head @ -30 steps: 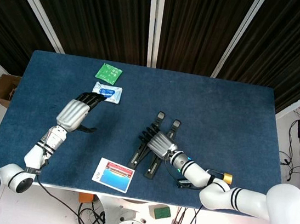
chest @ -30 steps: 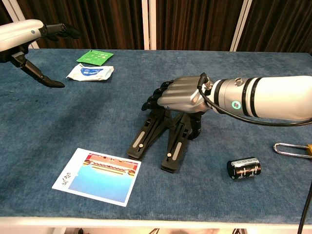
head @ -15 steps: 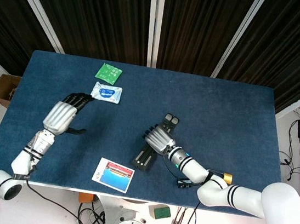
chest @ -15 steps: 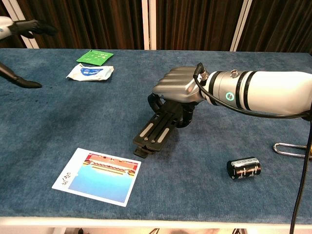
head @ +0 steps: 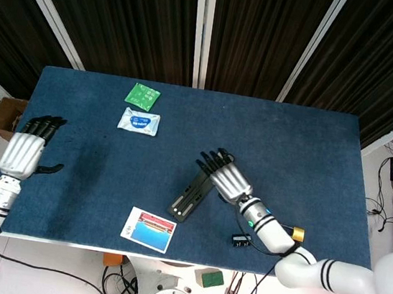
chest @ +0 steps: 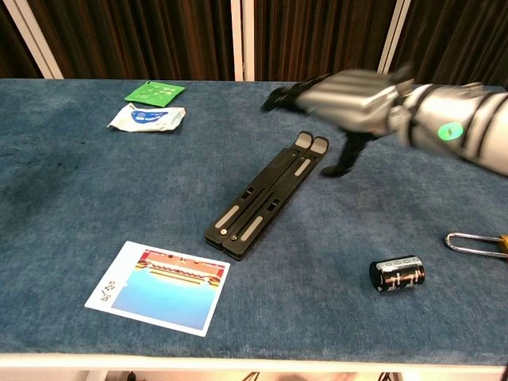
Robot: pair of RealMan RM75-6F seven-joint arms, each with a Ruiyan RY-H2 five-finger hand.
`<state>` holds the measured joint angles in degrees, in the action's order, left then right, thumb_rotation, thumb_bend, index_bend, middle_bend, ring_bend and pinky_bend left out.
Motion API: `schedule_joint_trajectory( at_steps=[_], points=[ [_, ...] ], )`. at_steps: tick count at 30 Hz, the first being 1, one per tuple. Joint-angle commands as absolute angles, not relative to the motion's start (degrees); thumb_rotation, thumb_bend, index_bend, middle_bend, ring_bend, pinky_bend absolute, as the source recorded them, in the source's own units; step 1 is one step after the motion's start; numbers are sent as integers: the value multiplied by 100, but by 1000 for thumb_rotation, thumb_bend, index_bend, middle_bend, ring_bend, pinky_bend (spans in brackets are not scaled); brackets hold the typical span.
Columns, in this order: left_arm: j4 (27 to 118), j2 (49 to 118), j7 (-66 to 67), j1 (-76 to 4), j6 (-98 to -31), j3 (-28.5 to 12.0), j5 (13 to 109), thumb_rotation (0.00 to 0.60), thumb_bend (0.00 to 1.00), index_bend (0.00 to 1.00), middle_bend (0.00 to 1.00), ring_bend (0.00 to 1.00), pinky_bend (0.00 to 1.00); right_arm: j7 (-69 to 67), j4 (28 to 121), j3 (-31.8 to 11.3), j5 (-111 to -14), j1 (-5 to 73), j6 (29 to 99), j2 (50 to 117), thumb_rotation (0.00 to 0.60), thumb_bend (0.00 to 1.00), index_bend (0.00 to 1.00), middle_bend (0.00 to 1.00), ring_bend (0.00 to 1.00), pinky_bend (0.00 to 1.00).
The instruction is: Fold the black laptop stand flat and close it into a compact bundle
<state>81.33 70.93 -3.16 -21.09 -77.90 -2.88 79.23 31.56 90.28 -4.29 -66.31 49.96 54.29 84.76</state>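
Though your right hand point(chest: 349, 99) hovered spread and empty, the stiff, light black metal laptop stand point(chest: 266, 194) lay bundled, best gripped mid-rails.

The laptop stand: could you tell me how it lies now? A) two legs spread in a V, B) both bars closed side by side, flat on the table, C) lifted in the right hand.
B: the laptop stand lies flat, bars together, with the right hand above it, apart.

A black laptop stand point(chest: 267, 196) with grey strips is seen on a dark blue table point(chest: 95, 206). A green packet point(chest: 154, 92), a white-and-blue pouch point(chest: 147, 117), a blue-and-red card point(chest: 159, 286) and silver hands with black fingers point(head: 43, 126) are shown.
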Motion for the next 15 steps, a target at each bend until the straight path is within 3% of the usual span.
schedule_joint_trajectory(
  at_steps=[1, 8, 15],
  points=[
    [8241, 6833, -414, -1806, -8019, -196, 7867, 600, 1, 119, 118, 88, 136, 2837, 10029, -103, -6949, 3865, 6863, 7378, 600, 188, 0, 12, 0, 0],
    [8341, 6599, -484, -1090, -8789, -28, 7993, 600, 1, 119, 118, 88, 135, 1734, 10219, 545, -7923, 2288, 8703, 6418, 600, 192, 0, 29, 0, 0],
    [8548, 6586, -308, -408, -9534, 341, 8465, 600, 1, 119, 122, 88, 127, 809, 9727, 826, -8502, 1321, 9600, 6299, 600, 193, 0, 29, 0, 0]
  ],
)
